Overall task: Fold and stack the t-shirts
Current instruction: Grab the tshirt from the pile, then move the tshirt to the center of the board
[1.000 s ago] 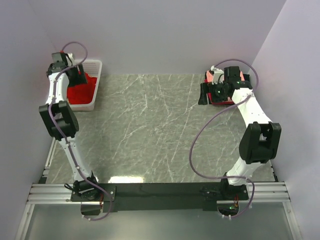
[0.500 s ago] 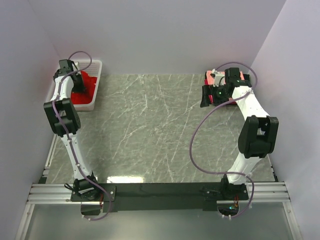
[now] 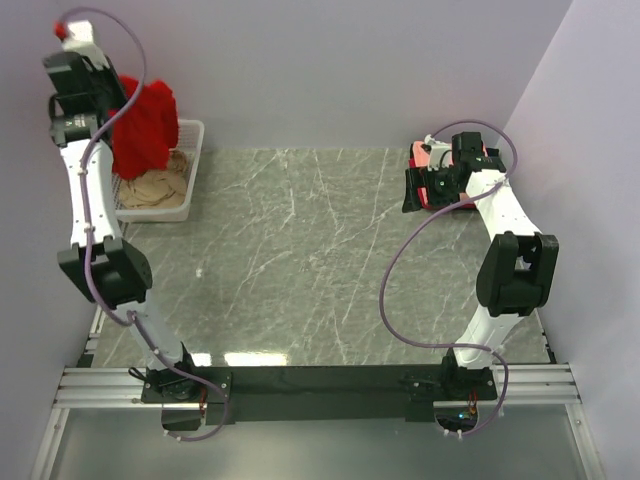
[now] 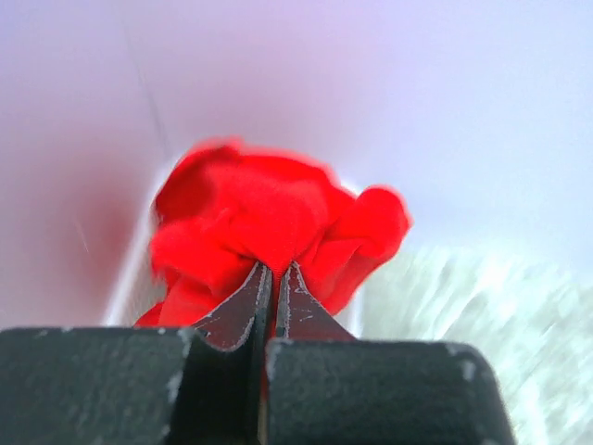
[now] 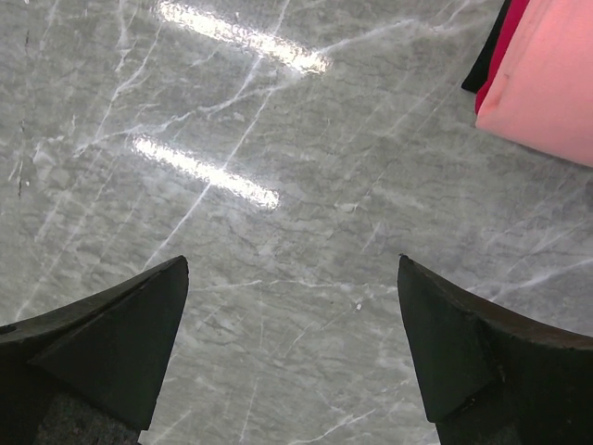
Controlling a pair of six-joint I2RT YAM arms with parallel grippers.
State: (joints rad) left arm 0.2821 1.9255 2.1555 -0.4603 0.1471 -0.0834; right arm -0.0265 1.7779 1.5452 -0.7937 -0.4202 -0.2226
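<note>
Left gripper (image 4: pixel 274 271) clenched tight on the red t-shirt (image 3: pixel 146 122) — cloth hangs bunched above the white basket (image 3: pixel 192 170) far left, w/ a tan shirt (image 3: pixel 155 187) inside. Right gripper (image 5: pixel 292 267) spread wide, holding nothing, over the marble table (image 3: pixel 300 250) — nr the folded pink shirt (image 5: pixel 547 83).

Bright, even light falls from above the marble table (image 3: pixel 320 250). White glare streaks lie near its front edge. Above its far-left corner, the red t-shirt (image 4: pixel 269 222) looks smeared, possibly motion blur.
</note>
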